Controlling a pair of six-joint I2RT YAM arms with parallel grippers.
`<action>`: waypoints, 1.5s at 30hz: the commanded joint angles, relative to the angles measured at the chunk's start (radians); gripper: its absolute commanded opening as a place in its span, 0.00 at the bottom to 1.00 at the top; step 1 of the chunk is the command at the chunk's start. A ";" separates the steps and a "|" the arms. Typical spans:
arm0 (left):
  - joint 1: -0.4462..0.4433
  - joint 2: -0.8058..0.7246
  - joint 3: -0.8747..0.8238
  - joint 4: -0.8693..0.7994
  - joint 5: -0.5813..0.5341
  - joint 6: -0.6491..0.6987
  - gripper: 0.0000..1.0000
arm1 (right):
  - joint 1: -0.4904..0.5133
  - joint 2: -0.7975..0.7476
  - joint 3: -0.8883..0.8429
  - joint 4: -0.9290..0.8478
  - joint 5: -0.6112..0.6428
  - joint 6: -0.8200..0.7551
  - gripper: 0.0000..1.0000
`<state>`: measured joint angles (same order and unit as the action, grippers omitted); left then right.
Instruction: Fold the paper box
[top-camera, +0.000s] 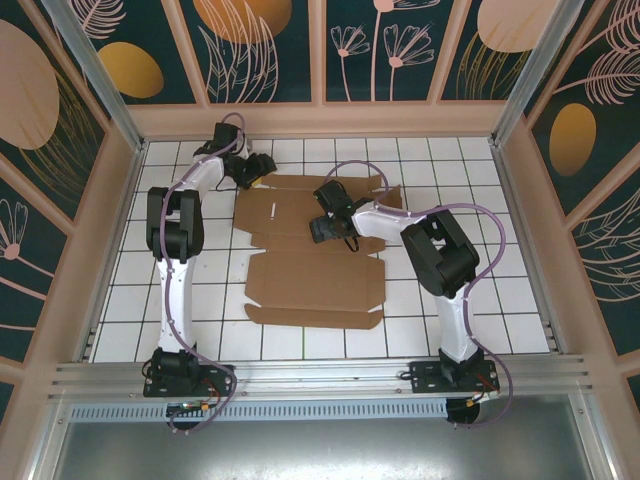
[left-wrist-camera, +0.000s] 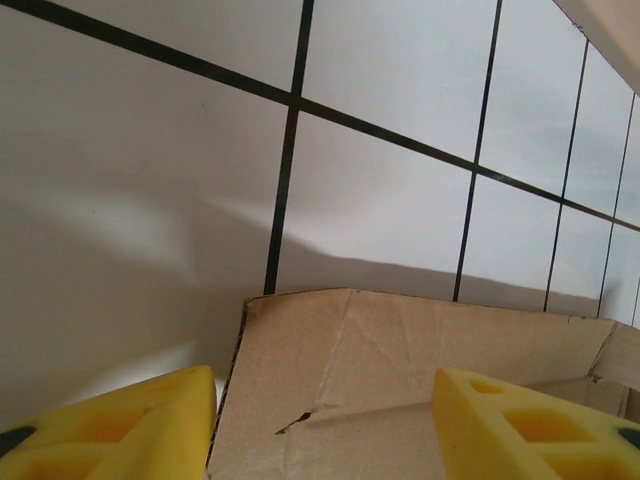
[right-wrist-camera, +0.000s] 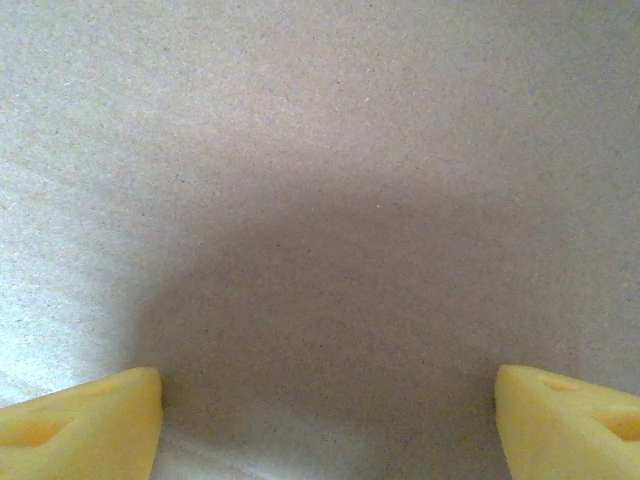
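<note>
White tiled tabletop (top-camera: 200, 300), black grid lines, walls on three sides. The paper box (top-camera: 310, 285) is a plain brown die-cut corrugated cardboard sheet. It lies flat and unfolded mid-table between the two arms, and the top view shows no panel raised.

Left gripper (top-camera: 256, 168) is at the sheet's far-left corner. In the wrist view its yellow foam fingertips (left-wrist-camera: 120, 425) stand apart on either side of the corner flap (left-wrist-camera: 400, 340), not clamped on it. A shadow under the flap edge hints it's slightly lifted, but I can't confirm that.

Right gripper (top-camera: 328, 218) is over the sheet's far-middle panel. Its jaws are wide apart, facing bare cardboard and holding nothing. Can't tell whether it touches the surface.

My read is that the first fold hasn't started.

Risks from here:
- The left gripper only has a thin corner to bite. Pulling from there could bend the flap off its score line instead of along it.
- There is a small cut (left-wrist-camera: 293, 420) in the board near that corner, and a hard pull could tear it further.
- The tile looks slick. If the right gripper doesn't pin the panel, the whole sheet may slide or pivot instead of folding.
- If the right gripper presses on the crease itself, it blocks the fold.
- Corrugated board is springy, so a flap released early will likely flop back flat.
</note>
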<state>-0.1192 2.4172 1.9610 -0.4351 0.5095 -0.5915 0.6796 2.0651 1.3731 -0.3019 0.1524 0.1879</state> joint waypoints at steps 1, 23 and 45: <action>-0.002 -0.038 -0.047 0.054 0.068 -0.039 0.57 | -0.014 0.053 -0.054 -0.166 -0.004 -0.025 0.83; -0.078 -0.065 -0.041 0.087 -0.013 -0.048 0.54 | -0.007 0.098 -0.039 -0.184 -0.031 -0.025 0.81; -0.121 0.027 0.043 0.096 0.023 -0.084 0.54 | 0.001 0.130 -0.030 -0.203 -0.040 -0.025 0.79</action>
<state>-0.2268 2.3966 1.9747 -0.3473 0.5003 -0.6598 0.6800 2.0804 1.3979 -0.3279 0.1398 0.1806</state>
